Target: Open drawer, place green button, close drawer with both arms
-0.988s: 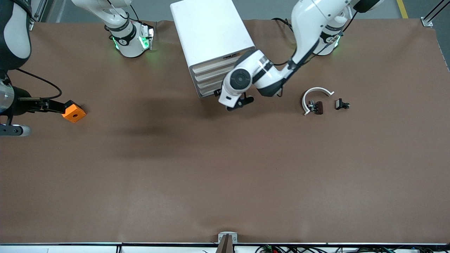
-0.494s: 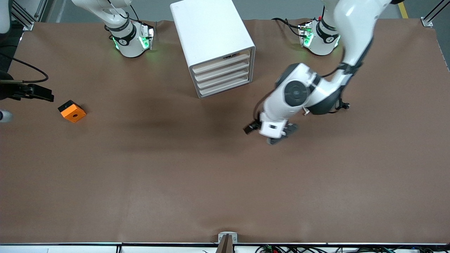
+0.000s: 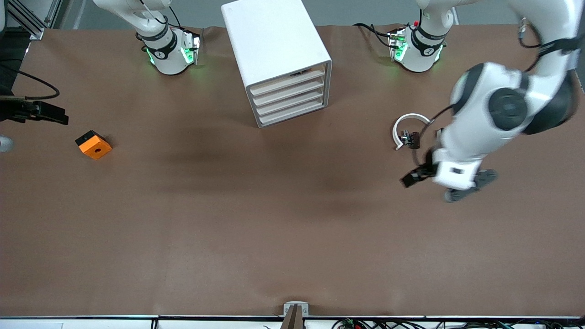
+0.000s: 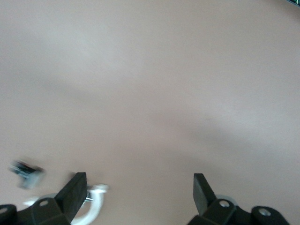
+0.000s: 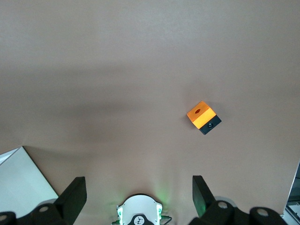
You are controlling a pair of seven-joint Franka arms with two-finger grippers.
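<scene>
The white cabinet (image 3: 274, 50) stands between the arms' bases, and all its drawers (image 3: 290, 98) are shut. No green-capped button shows in any view. My left gripper (image 3: 412, 177) is open and empty, in the air over the table beside the white arc with dark parts (image 3: 408, 132). In the left wrist view the left gripper (image 4: 138, 187) has wide-apart fingers, with the arc (image 4: 89, 208) by one finger. My right gripper (image 3: 50, 114) is open and empty at the right arm's end of the table, by the orange cube (image 3: 93, 145). The right wrist view shows the right gripper (image 5: 138, 190) and the cube (image 5: 204, 117).
A small blurred dark and bluish part (image 4: 26, 172) lies near the arc in the left wrist view. The left arm's elbow (image 3: 507, 107) hangs over the table's end. The right arm's base (image 5: 139, 213) and a cabinet corner (image 5: 18, 183) show in the right wrist view.
My left arm has swung from the cabinet's drawer fronts toward its own end of the table, past the white arc. My right gripper stayed open and rose a little higher above the orange cube.
</scene>
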